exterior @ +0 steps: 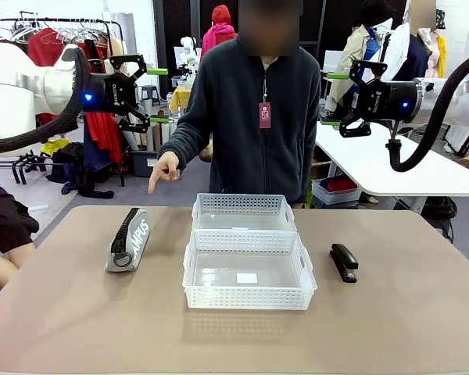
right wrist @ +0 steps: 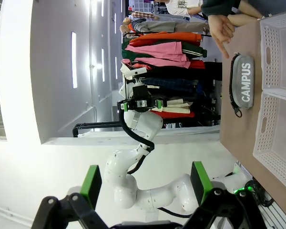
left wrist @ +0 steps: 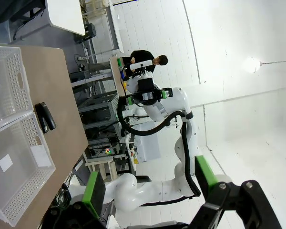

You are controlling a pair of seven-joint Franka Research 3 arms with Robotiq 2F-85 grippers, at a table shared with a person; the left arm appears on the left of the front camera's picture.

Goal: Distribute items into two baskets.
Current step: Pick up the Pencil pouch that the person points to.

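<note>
The grey "CAMPUS" pouch (exterior: 127, 238) (right wrist: 243, 83) lies on the table's left part. On the right rests the black stapler (exterior: 344, 262) (left wrist: 45, 117). Between them stand the two white lattice baskets end to end: the near basket (exterior: 246, 298) (left wrist: 20, 200) has a white sticker (exterior: 247, 277) on its floor, and the far basket (exterior: 242, 205) (left wrist: 9, 55) touches it behind. My left gripper (exterior: 158, 95) (left wrist: 150, 186) hangs open high above the left side, holding nothing. High on the right my right gripper (exterior: 333, 99) (right wrist: 145, 183) is open and holds nothing too.
A person in a dark fleece stands at the far edge, one hand (exterior: 164, 170) (right wrist: 223, 29) pointing a finger down toward the pouch. A white table (exterior: 391, 168) and clothes racks stand beyond. Someone's bare legs show at the left edge.
</note>
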